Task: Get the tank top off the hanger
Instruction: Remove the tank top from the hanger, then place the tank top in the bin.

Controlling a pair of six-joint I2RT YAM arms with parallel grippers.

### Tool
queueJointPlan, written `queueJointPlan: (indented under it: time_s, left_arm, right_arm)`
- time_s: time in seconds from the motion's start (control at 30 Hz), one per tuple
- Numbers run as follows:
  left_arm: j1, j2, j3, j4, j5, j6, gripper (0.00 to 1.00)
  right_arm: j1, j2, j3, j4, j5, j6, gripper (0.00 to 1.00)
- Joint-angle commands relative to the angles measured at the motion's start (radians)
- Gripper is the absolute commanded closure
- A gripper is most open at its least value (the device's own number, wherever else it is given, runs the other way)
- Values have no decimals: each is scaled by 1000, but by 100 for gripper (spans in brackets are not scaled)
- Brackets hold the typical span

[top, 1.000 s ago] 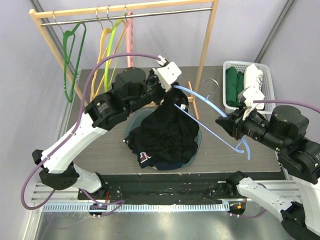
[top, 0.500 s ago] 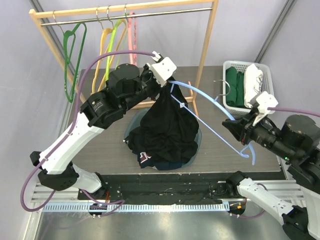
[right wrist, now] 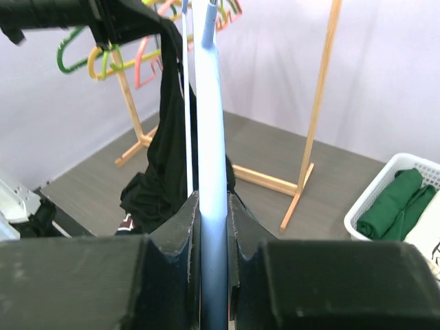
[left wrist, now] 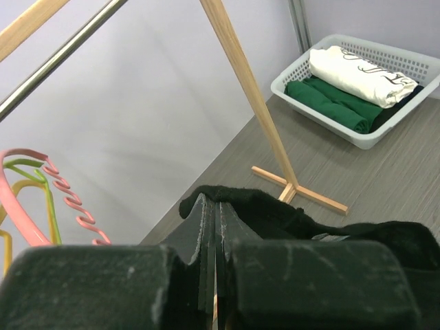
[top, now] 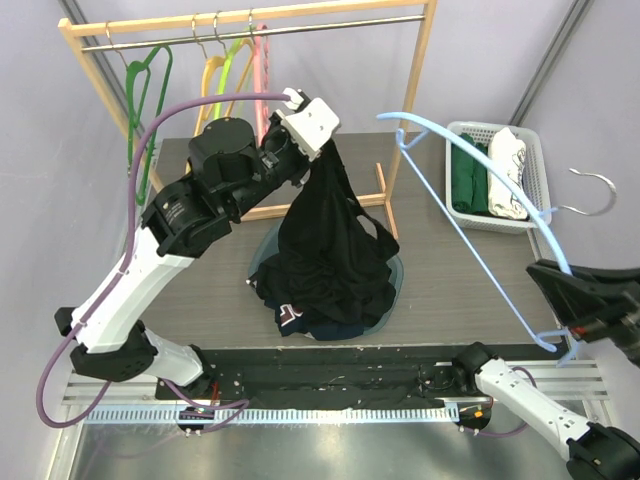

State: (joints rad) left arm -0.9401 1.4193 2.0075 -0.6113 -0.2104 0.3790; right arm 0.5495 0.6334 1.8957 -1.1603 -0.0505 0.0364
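Note:
The black tank top [top: 330,250] hangs from my left gripper [top: 322,140], which is shut on its top edge and holds it above a pile of clothes. In the left wrist view the jaws pinch black fabric [left wrist: 240,199]. The light blue hanger [top: 470,225] is free of the tank top and raised to the right. My right gripper [top: 562,300] is shut on its arm. In the right wrist view the blue bar [right wrist: 210,137] runs up between the jaws, with the tank top [right wrist: 165,151] hanging beyond.
A dark pile of clothes [top: 320,295] lies on the table centre. A wooden rack [top: 250,20] with green, yellow and pink hangers stands at the back. A white basket [top: 495,170] of folded clothes sits at the right rear.
The right gripper pulled the blue hanger up and right, out of the tank top. The left gripper rose and shifted left, stretching the tank top upward.

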Motion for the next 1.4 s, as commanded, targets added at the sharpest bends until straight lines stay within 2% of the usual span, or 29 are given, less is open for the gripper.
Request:
queueJointPlan:
  time_s: [0.0,0.17,0.43,0.57,0.63,0.77,1.03,1.17,1.37]
  left_arm:
    - [1,17,14,45,0,-3,100]
    - [-34,-19,-16,-39,169,6,100]
    - [-150,-97,-64,-125,177,150,100]
    - [-203,-221,-405,-91,192,195,100]
    - [-203,-262,-551,-56,163,143,100]
    - [-201,-281,-729,-4,149,60,100]
    - [-157,-191,-935,179,129,1,100]
    - [-108,-109,-981,260,129,-26,100]
    - [-94,3,-1072,334,147,8,100]
  right_arm:
    - [-3,-9,26,13,46,46,99]
    - [-2,32,-13,13,219,46,99]
    - [-2,132,-178,112,327,51,99]
    - [-2,186,-234,169,316,40,99]
    - [-2,212,-250,186,311,31,99]
    - [-3,245,-262,217,305,10,99]
    - [-2,243,-276,231,290,-3,99]
    - [-2,226,-296,246,291,-1,99]
    - [-2,221,-342,261,282,-13,99]
